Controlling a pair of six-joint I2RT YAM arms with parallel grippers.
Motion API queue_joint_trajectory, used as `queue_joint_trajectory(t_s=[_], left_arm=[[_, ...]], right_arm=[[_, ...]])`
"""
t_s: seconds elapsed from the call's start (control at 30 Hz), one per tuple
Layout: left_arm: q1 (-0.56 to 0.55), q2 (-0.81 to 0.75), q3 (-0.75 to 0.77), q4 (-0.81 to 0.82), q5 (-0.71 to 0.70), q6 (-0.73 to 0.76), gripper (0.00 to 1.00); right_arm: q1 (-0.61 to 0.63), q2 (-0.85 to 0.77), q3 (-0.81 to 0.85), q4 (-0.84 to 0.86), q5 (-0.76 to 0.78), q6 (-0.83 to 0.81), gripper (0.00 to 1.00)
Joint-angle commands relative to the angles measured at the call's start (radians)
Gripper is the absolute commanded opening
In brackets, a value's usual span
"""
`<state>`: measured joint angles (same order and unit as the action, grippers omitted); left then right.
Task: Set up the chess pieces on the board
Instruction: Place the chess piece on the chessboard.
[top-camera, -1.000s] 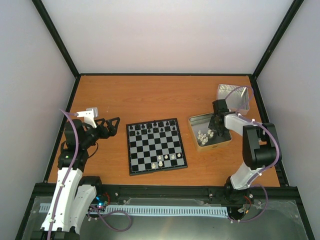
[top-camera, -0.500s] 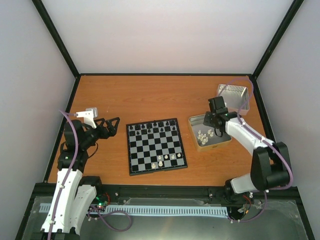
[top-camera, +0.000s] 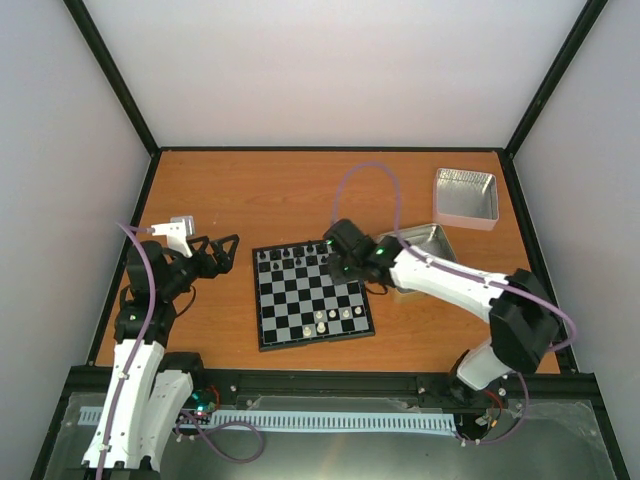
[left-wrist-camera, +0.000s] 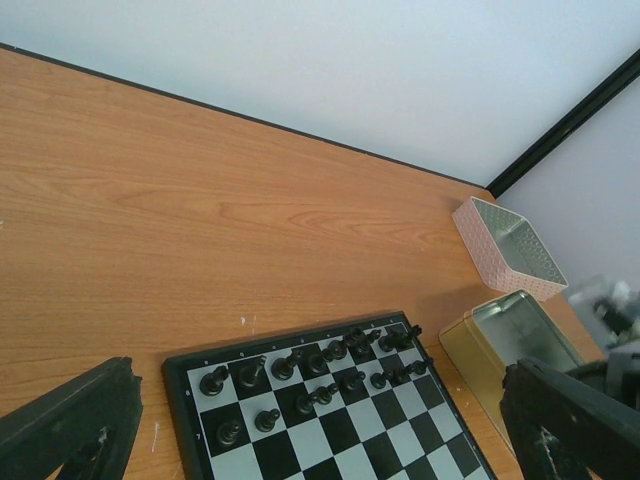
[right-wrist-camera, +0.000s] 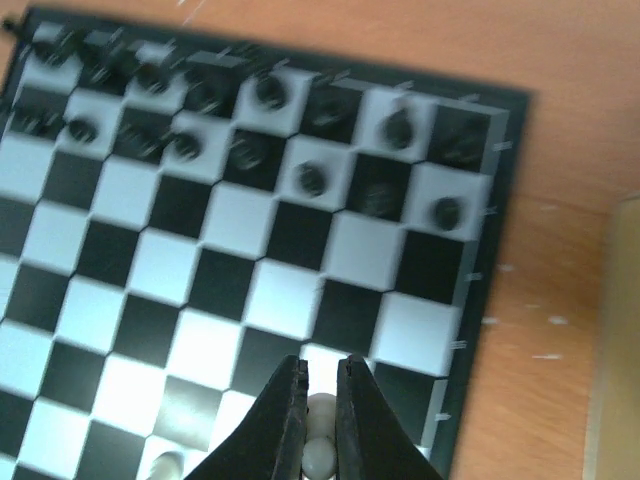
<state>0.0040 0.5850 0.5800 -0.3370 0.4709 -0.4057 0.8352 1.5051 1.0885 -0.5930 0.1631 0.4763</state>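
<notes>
Your right gripper (right-wrist-camera: 321, 368) had its two fingers drawn in tight on a small cream-white chess piece (right-wrist-camera: 319, 455), pinched between the tips and pointing down over the squares near the right edge of the board (top-camera: 290, 290); whether the piece touched the surface could not be told. Just beyond it, the black pieces (right-wrist-camera: 270, 95) filled the two far rows. A few other white pieces (top-camera: 333, 317) stood on the near rows, towards the right. The board lay in the middle of the table (top-camera: 250, 190). To its right sat a gold-walled tin (top-camera: 432, 240), open, with a silver tin (top-camera: 466, 193) further back by the far right corner. Your left gripper (top-camera: 226, 240) hung with its fingers spread wide and nothing between them, just left of the board's far left corner.
</notes>
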Motion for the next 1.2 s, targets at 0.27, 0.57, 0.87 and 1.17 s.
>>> queue_joint_trajectory(t_s=[0.27,0.57,0.87,1.17], left_arm=[[-0.004,-0.012,0.012,0.01,-0.011,0.002,1.0],[-0.004,-0.008,0.012,0.008,-0.01,0.003,1.0],[-0.003,-0.005,0.012,0.008,-0.011,0.003,1.0],[-0.004,-0.01,0.011,0.008,-0.015,0.002,1.0]], right_arm=[[0.266,0.227,0.135,-0.021,-0.075,-0.06,0.04],[0.313,0.312,0.163,-0.052,-0.12,-0.084,0.05],[0.32,0.344,0.164,-0.056,-0.129,-0.094,0.07],[0.318,0.339,0.186,-0.058,-0.109,-0.098,0.18]])
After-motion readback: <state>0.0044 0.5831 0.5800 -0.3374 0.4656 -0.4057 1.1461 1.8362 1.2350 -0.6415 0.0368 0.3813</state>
